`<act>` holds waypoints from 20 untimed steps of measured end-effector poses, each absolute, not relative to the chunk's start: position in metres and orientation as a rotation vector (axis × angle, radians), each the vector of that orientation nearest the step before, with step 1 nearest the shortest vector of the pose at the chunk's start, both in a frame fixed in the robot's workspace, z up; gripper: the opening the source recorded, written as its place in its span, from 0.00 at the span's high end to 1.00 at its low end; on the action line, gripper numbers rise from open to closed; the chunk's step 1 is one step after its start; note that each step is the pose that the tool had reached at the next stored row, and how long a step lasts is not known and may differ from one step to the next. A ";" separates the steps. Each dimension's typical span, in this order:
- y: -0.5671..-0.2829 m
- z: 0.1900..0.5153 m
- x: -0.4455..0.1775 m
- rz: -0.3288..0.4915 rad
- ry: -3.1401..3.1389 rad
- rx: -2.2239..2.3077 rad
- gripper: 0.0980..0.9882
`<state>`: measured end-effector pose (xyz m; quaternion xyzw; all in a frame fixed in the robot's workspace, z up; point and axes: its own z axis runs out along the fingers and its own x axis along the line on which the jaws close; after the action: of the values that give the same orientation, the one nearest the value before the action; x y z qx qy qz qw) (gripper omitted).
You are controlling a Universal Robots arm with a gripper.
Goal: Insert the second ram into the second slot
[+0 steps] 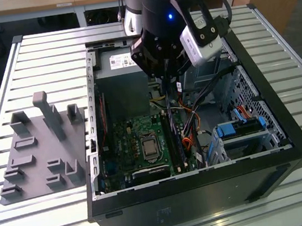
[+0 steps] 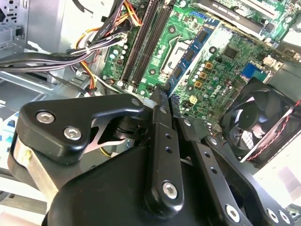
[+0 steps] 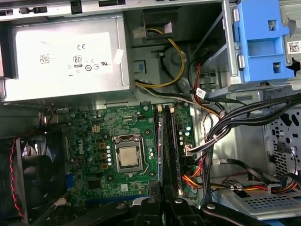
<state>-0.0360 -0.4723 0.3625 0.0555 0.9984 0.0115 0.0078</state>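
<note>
My gripper (image 1: 167, 83) hangs inside the open computer case (image 1: 287, 128), above the green motherboard (image 1: 127, 144). It is shut on the second ram (image 2: 190, 59), a thin blue board that sticks out past the black fingers (image 2: 160, 122) toward the motherboard. In the first wrist view the gripper (image 3: 163, 194) holds the ram (image 3: 162, 141) edge-on as a thin blue line, right over the pair of long black memory slots (image 3: 175, 150). In the second wrist view these slots (image 2: 143, 44) lie beside the processor socket (image 2: 175, 52). I cannot tell whether the stick touches a slot.
A grey power supply (image 3: 66, 56) fills the case's far end. Cable bundles (image 3: 225, 132) run close beside the slots. A case fan (image 2: 258, 122) and a blue drive caddy (image 1: 242, 129) flank the board. A grey parts fixture (image 1: 39, 150) lies on the slatted table at the exterior view's left.
</note>
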 end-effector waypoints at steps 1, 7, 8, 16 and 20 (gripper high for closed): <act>-0.472 0.362 -0.036 0.036 3.122 0.160 0.96; -0.472 0.361 -0.036 0.036 3.122 0.149 0.96; -0.472 0.360 -0.036 0.037 3.122 0.148 0.96; -0.472 0.356 -0.036 0.038 3.128 0.100 0.96; -0.472 0.354 -0.036 0.038 3.130 0.100 0.96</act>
<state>-0.0361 -0.4723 0.3537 0.0320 0.9994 0.0122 0.0049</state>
